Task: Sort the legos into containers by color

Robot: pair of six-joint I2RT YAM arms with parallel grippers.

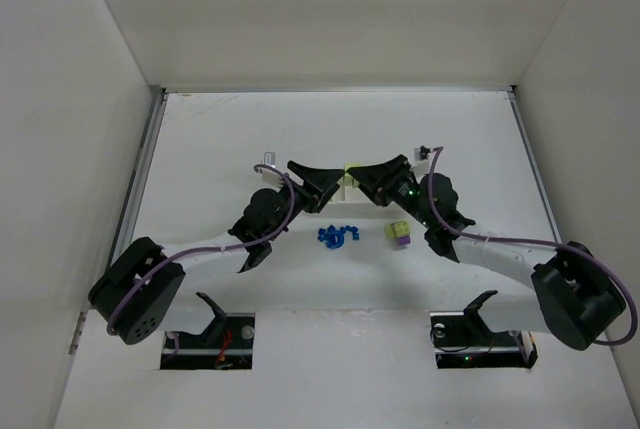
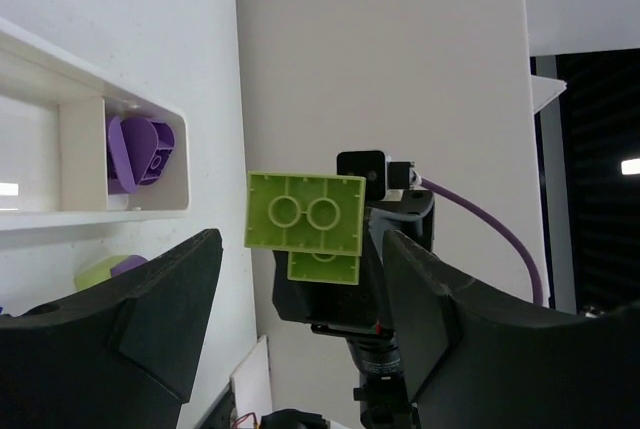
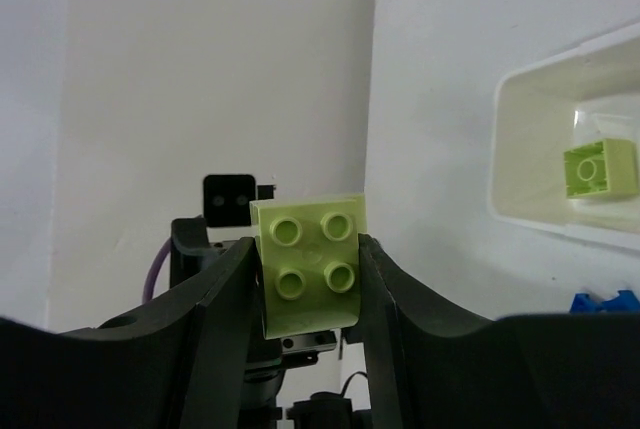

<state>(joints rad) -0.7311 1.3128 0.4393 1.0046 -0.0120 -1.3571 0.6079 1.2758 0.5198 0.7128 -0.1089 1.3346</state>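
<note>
White table (image 1: 330, 129) below both arms: the right gripper (image 3: 305, 269) clamps a yellow-green brick (image 3: 305, 249) near the white tray (image 3: 530, 214). The left gripper (image 2: 302, 259) is open, flanking that brick without touching it.

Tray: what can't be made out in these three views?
- Left wrist: tray cut by the left edge; only the compartment with purple legos shows whole.
- Right wrist: right edge cuts it; one yellow-green brick visible.
- Top external: both sets of jaws mostly cover it; contents unseen.
- Blue legos: too small to count.
</note>
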